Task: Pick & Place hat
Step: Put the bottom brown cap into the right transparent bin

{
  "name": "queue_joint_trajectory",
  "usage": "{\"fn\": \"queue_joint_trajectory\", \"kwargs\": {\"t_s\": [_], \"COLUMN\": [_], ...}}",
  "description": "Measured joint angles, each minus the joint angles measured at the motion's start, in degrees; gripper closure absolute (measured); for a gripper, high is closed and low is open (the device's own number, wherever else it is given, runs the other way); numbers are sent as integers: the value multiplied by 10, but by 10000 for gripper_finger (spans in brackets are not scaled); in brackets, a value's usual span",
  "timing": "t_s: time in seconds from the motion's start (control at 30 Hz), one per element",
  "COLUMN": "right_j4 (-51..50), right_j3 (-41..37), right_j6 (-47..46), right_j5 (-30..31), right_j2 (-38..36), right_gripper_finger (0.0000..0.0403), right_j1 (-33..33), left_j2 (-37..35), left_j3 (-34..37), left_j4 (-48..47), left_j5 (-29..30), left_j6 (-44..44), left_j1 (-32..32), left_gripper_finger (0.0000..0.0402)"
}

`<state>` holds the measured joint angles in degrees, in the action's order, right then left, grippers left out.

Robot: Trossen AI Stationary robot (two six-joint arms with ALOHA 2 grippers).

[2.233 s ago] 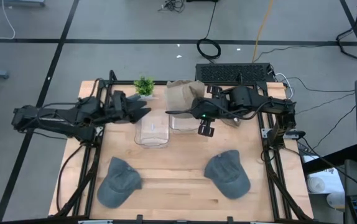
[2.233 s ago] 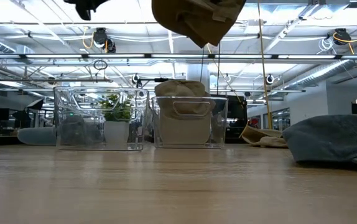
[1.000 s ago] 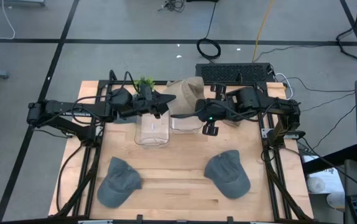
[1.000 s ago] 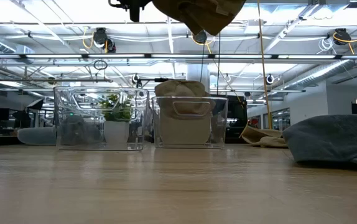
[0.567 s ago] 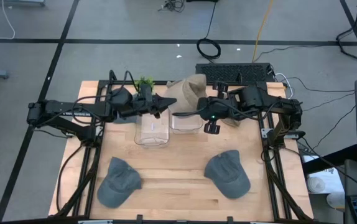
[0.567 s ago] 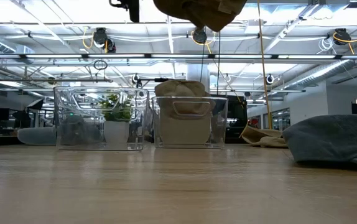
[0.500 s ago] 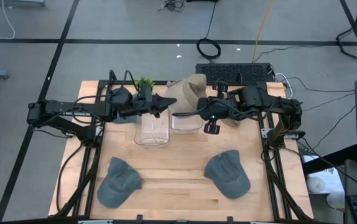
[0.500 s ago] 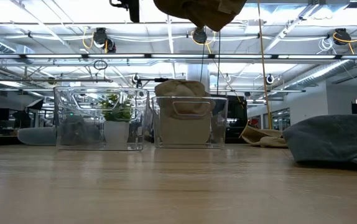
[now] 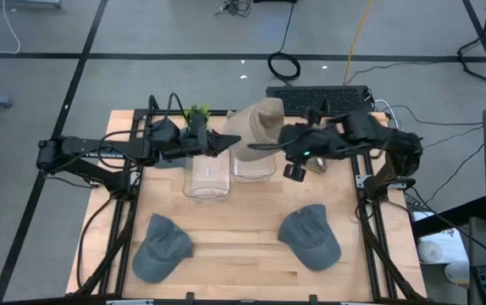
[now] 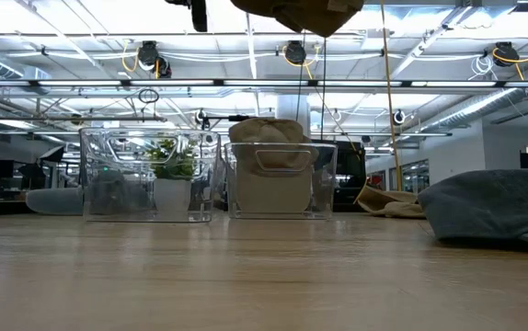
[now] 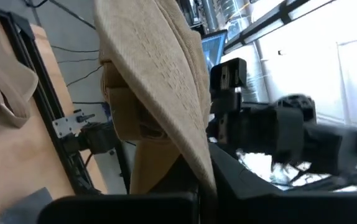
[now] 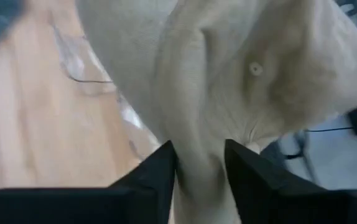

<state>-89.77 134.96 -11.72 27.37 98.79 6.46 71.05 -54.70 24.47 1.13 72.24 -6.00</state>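
A tan hat (image 9: pixel 258 119) hangs high above the two clear bins, between both grippers; in the low view only its underside (image 10: pixel 305 14) shows at the top. My left gripper (image 9: pixel 230 140) reaches in from the table's left and is shut on it. My right gripper (image 9: pixel 256 146) comes from the right, its fingers apart, with a fold of the hat (image 12: pixel 200 143) between them. Two grey hats (image 9: pixel 161 247) (image 9: pixel 309 235) lie flat on the table near its front edge. My left gripper pinches an edge of the tan hat (image 11: pixel 197 155) between its two fingers, coming in level from the table's left. The hat stands up from the fingers, lifted clear of bins and table. My right gripper has a fold of the hat's crown between its spread fingers (image 12: pixel 163 171); whether they touch it I cannot tell.
Two clear bins (image 9: pixel 207 176) (image 9: pixel 252 165) stand side by side at mid-table; behind the right one stands another tan hat (image 10: pixel 269 131). A small potted plant (image 9: pixel 196 113) sits behind the left bin. A further tan hat (image 10: pixel 384 200) lies at the back right.
My left gripper has shut on the tan hat and rolled a little. My right gripper has opened and drawn back toward the table's right edge, rising slightly. The hat has gone up a little, staying clear above the bins.
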Motion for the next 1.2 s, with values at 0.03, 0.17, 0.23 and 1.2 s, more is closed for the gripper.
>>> {"fn": "queue_joint_trajectory", "kwargs": {"t_s": [0.03,0.17,0.23,1.2], "right_j4": [2,14,22,285], "right_j3": [0,0,0,0], "right_j6": [-8,-36,-44,-36], "right_j5": [-8,-22,-22,-201], "right_j2": [-8,-40,-56,-145], "right_gripper_finger": [255,208,188,110], "right_j1": [0,0,0,-90], "left_j2": [0,-3,-4,-3], "left_j3": [0,0,0,-295], "left_j4": [0,20,40,-308], "left_j5": [-3,-33,-54,-243], "left_j6": [-12,-67,-99,-529], "left_j1": [0,-6,-12,-37], "left_gripper_finger": [393,393,393,393]}}
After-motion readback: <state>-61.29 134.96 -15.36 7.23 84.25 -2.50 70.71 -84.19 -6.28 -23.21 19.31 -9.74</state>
